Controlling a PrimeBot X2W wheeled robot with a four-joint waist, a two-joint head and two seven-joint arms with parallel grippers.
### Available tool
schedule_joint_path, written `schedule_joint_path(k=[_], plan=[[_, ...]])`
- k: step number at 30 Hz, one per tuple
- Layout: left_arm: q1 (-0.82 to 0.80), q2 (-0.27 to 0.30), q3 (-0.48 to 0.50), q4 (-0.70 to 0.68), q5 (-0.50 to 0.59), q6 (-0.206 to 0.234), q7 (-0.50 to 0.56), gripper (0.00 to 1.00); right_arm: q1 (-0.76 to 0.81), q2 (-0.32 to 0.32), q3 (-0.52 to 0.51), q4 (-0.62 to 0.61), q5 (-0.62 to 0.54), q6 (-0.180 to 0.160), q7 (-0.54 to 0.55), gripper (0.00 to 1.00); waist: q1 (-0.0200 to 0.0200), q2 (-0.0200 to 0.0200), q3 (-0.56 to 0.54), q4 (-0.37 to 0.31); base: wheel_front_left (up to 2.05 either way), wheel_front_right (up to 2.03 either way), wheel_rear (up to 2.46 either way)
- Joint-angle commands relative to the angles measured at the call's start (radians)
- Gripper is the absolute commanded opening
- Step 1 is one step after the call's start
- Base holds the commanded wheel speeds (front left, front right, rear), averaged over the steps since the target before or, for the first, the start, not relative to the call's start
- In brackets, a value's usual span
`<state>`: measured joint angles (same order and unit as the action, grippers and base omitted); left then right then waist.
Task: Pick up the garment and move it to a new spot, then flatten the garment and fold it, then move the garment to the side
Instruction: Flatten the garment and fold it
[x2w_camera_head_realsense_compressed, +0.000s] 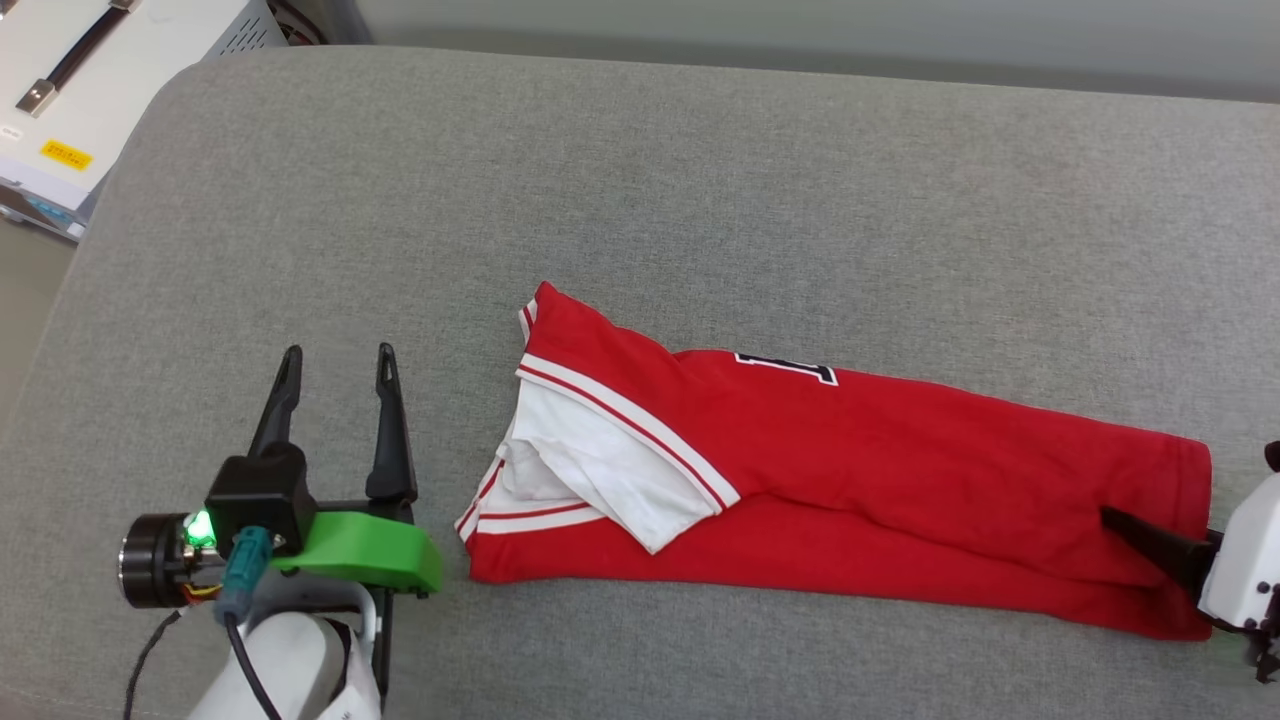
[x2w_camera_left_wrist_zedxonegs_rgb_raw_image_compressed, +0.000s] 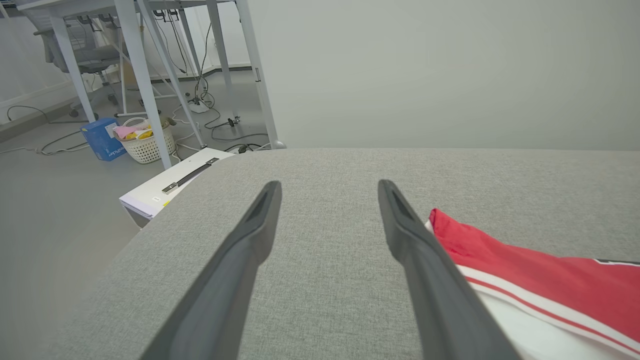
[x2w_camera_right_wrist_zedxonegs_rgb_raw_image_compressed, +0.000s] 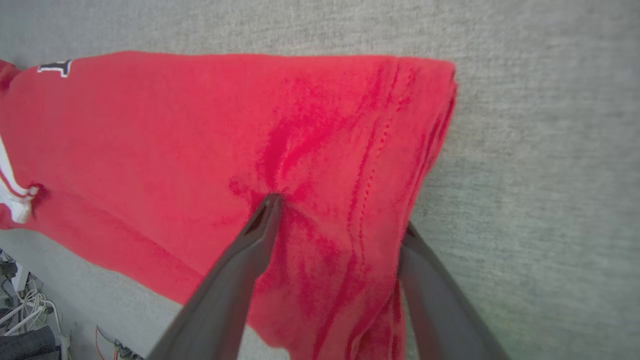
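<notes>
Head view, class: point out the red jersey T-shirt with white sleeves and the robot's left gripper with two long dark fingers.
red jersey T-shirt with white sleeves (x2w_camera_head_realsense_compressed: 900, 470): head view, on the red folded body.
left gripper (x2w_camera_head_realsense_compressed: 338, 352): head view, midway between its two open fingertips.

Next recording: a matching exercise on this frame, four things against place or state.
Things:
1. red jersey T-shirt with white sleeves
2. dark-fingered left gripper
3. dark-fingered right gripper
4. white case with black handle

Place or state:
A. open over bare grey fabric cushion
B. off the cushion, far left
C. folded into a long strip
D. open, astride the T-shirt's hem

Pairs: 1-C, 2-A, 3-D, 4-B
</notes>
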<state>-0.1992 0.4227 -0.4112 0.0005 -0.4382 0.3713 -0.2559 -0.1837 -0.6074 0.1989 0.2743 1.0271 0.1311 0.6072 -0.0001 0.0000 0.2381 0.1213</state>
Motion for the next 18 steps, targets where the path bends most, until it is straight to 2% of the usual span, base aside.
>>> schedule_joint_path(k=[1,5,6,7,8,14,18], plan=[[0.023,-0.027,0.018,-0.003,0.03,-0.014,-0.006,1.0,0.014,0.039,0.034,0.012,0.01,0.0,0.009,1.0,0.0001,0.0,0.004,0.003,0.0,0.0,0.0],[0.049,-0.088,0.058,0.018,0.08,-0.056,-0.006,1.0,0.008,0.055,0.064,0.02,0.002,0.0,0.004,1.0,0.0001,0.0,0.006,-0.003,0.0,0.0,0.0],[0.052,-0.099,0.068,0.023,0.089,-0.065,-0.006,1.0,0.004,0.054,0.068,0.021,-0.002,0.0,-0.002,0.45,0.0001,0.0,0.005,-0.004,0.0,0.0,0.0],[0.056,-0.111,0.078,0.029,0.102,-0.078,-0.006,1.0,0.002,0.052,0.073,0.025,-0.004,0.0,-0.007,0.11,0.0001,0.0,0.003,-0.005,0.0,0.0,0.0],[0.059,-0.119,0.087,0.034,0.111,-0.088,-0.006,1.0,-0.001,0.047,0.076,0.03,-0.005,0.0,-0.011,0.0,0.0001,0.0,0.002,-0.006,0.0,0.0,0.0],[0.076,-0.165,0.142,0.064,0.157,-0.151,-0.006,1.0,-0.025,-0.002,0.054,0.064,-0.006,0.0,-0.052,0.0,0.0001,0.0,-0.025,-0.016,0.0,0.0,0.0],[0.088,-0.186,0.17,0.075,0.19,-0.185,-0.006,1.0,-0.031,-0.049,-0.015,0.091,0.018,0.0,-0.084,0.0,0.0001,0.0,-0.048,-0.016,0.0,0.0,0.0]])
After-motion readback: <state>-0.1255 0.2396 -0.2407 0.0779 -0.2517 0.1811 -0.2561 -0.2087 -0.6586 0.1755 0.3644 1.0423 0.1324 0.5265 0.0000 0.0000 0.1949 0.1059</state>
